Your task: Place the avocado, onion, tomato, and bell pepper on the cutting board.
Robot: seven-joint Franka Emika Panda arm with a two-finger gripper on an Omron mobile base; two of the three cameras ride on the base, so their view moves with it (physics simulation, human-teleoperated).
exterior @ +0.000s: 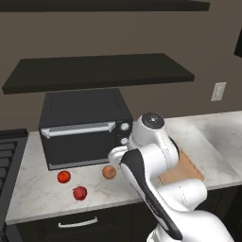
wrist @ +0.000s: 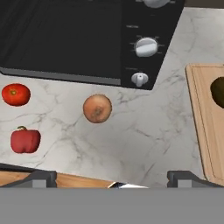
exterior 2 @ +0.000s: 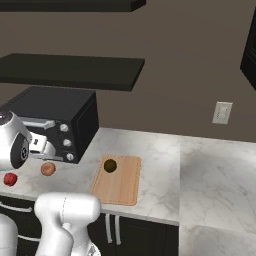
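Observation:
In the hand view my gripper (wrist: pixel 114 178) is open and empty, above the marble counter. The tan onion (wrist: pixel 97 108) lies just ahead of it, between the fingertips' line and the toaster oven. To its left sit the bright tomato (wrist: pixel 16 94) and, nearer, the crimson bell pepper (wrist: pixel 25 140). On the right lies the wooden cutting board (wrist: pixel 205 131), with the dark avocado (wrist: pixel 218 92) on it at the frame edge. The right base view shows the avocado (exterior 2: pixel 110 165) on the board (exterior 2: pixel 120 187) and the onion (exterior 2: pixel 48 169) to the left. The left base view shows the tomato (exterior: pixel 64 177), pepper (exterior: pixel 80 193) and onion (exterior: pixel 109 172).
A black toaster oven (exterior: pixel 85 127) stands behind the produce, its knobs (wrist: pixel 145 46) close to the onion. A stove (exterior: pixel 9 156) borders the counter on the left. A dark shelf (exterior: pixel 99 71) hangs above. The counter's front edge runs just before the pepper.

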